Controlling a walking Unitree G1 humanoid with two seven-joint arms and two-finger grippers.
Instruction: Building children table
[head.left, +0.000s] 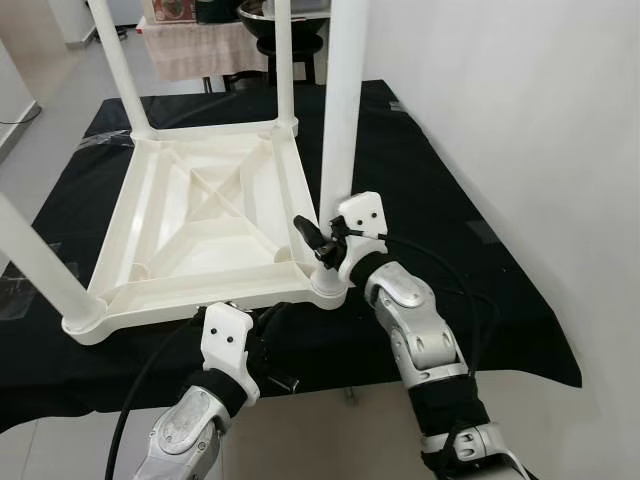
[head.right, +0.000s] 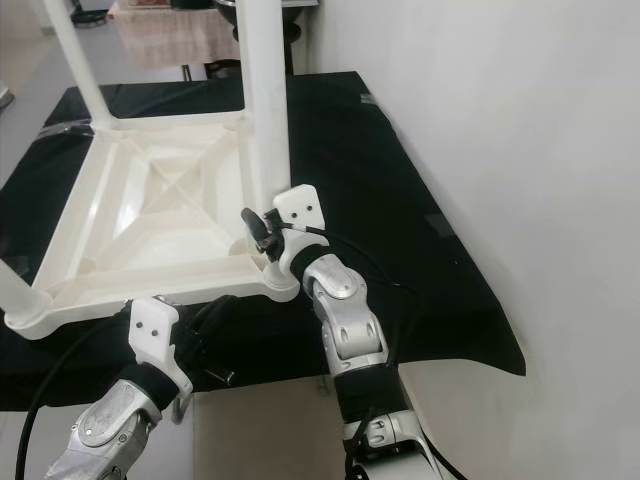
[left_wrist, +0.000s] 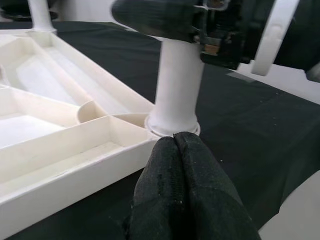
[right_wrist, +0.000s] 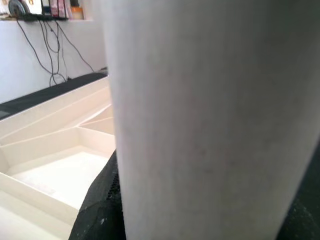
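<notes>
A white plastic children's table (head.left: 130, 215) lies upside down on a black-covered work table (head.left: 450, 230), its legs pointing up. My right gripper (head.left: 325, 236) is shut on the near-right leg (head.left: 340, 120) just above its socket. In the right wrist view that leg (right_wrist: 200, 125) stands between the black fingers (right_wrist: 97, 210). My left gripper (left_wrist: 175, 145) is shut and holds nothing. It rests low in front of the table's near rim (left_wrist: 75, 165), close to that leg's socket (left_wrist: 172, 125).
Three more white legs stand up at the near-left (head.left: 40, 262), far-left (head.left: 120, 65) and far-right (head.left: 283, 60) corners. A white wall (head.left: 520, 90) runs along the right. A cloth-covered stand (head.left: 200, 45) with a dark bowl is behind. The work table's front edge (head.left: 330, 385) is near my arms.
</notes>
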